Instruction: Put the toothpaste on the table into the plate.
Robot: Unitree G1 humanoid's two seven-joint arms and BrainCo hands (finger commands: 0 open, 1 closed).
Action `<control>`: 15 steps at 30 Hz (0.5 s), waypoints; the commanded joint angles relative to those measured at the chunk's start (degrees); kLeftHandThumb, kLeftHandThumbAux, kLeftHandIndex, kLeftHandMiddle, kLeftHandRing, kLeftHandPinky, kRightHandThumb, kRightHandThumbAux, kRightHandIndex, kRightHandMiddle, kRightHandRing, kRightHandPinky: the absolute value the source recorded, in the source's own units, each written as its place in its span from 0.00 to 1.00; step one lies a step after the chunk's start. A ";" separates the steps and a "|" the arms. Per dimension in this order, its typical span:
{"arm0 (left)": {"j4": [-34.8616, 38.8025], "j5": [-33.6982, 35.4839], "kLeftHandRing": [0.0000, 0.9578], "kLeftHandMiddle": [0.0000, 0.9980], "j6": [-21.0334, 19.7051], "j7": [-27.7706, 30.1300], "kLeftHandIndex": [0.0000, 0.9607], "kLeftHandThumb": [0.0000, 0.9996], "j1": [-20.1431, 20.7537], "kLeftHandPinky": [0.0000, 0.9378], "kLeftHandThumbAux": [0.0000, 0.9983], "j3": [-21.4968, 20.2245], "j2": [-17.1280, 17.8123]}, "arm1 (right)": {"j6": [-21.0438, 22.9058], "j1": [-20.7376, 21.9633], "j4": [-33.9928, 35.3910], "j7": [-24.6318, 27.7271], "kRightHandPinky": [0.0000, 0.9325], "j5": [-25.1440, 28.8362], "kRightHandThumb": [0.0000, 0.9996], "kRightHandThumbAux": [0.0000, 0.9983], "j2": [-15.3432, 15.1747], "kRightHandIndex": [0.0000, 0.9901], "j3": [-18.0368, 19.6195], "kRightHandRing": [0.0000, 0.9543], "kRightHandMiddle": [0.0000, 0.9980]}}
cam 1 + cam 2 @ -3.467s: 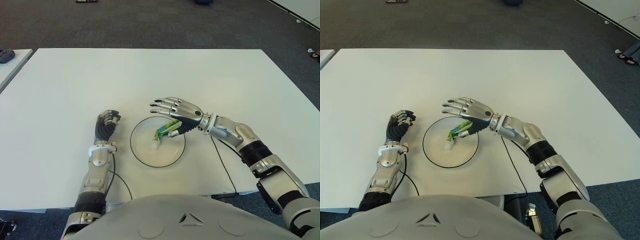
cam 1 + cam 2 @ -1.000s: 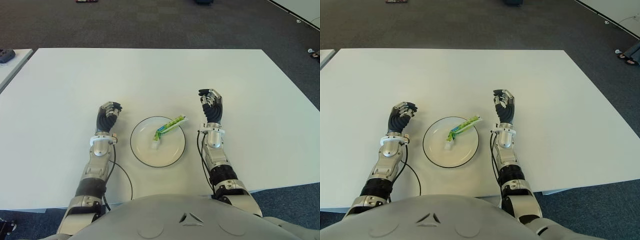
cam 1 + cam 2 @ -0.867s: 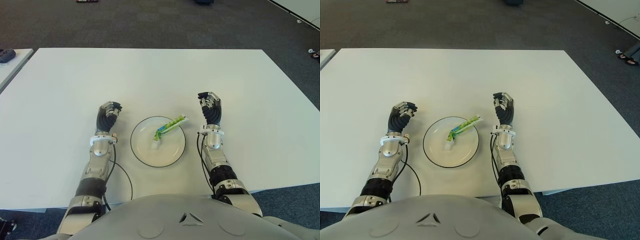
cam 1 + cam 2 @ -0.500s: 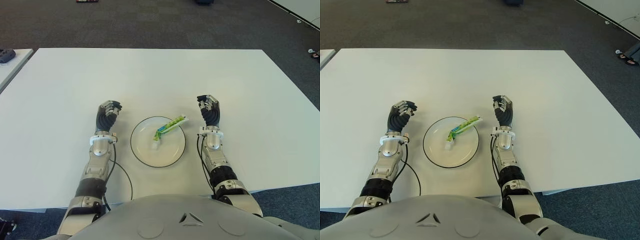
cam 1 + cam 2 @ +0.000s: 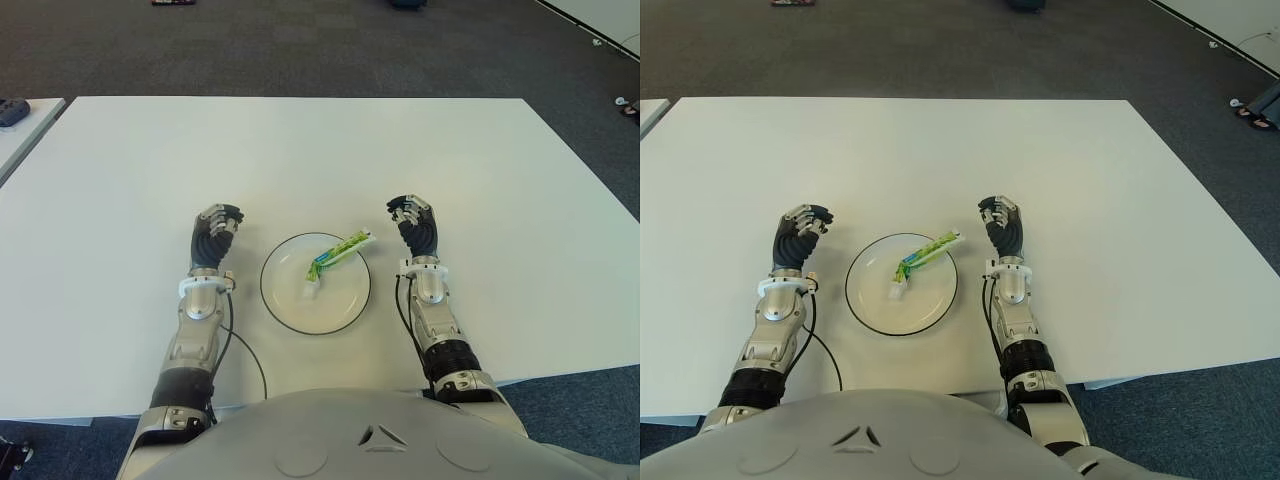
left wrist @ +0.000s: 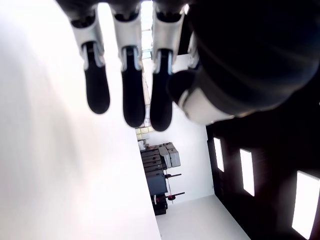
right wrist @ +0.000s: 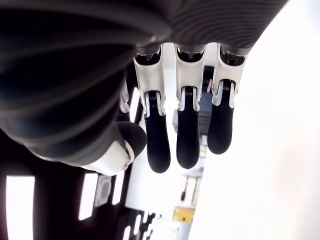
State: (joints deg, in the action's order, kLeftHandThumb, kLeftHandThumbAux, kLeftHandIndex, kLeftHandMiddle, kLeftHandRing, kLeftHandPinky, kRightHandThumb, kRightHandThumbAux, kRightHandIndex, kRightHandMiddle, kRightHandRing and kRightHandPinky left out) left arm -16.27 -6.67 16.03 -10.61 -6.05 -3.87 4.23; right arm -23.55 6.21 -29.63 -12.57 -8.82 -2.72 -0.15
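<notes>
The toothpaste tube (image 5: 334, 253), green and yellow with a white cap, lies in the white plate (image 5: 288, 301), slanting from the plate's middle up to its far right rim, where the flat tail end sticks out slightly over the edge. The cap end points toward the plate's centre. The plate has a thin dark rim and sits on the white table (image 5: 300, 160), near the robot's edge of it.

The left hand (image 5: 213, 234) shows just left of the plate, apart from it, forearm running back toward the robot's body. Its fingers (image 6: 124, 97) are curled inward with the thumb tucked near them, and they enclose nothing.

The right hand (image 5: 415, 225) shows just right of the plate, close to the tube's tail end but not touching it. Its 3 visible fingers (image 7: 187, 137) are bent over toward the thumb, and the wrist view shows only open space between them, so this hand too grips nothing.

A dark cable (image 5: 247, 352) loops on the table beside the left forearm. Grey carpet (image 5: 300, 45) lies beyond the table's far edge.
</notes>
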 commanded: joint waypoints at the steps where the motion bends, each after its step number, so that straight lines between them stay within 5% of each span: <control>1: 1.23 0.78 0.44 0.45 -1.34 0.71 0.44 0.70 -1.34 0.44 0.72 0.00 -0.69 | 3.92 -1.89 2.51 1.45 0.45 -0.02 0.71 0.74 -0.24 0.43 -0.32 0.45 0.46; 15: 1.40 -0.53 0.45 0.46 -0.95 0.49 0.44 0.70 -1.81 0.43 0.72 0.33 -0.10 | 9.77 -3.68 5.51 2.04 0.46 -0.45 0.71 0.74 -0.23 0.43 -0.80 0.44 0.45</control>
State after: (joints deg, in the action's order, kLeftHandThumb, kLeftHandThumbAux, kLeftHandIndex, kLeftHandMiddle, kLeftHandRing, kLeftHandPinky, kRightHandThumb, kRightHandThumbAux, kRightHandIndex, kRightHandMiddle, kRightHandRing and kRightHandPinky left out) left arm -15.46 -6.79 15.78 -10.61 -7.64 -3.71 3.89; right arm -15.89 2.84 -24.41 -10.87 -9.13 -3.00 -0.99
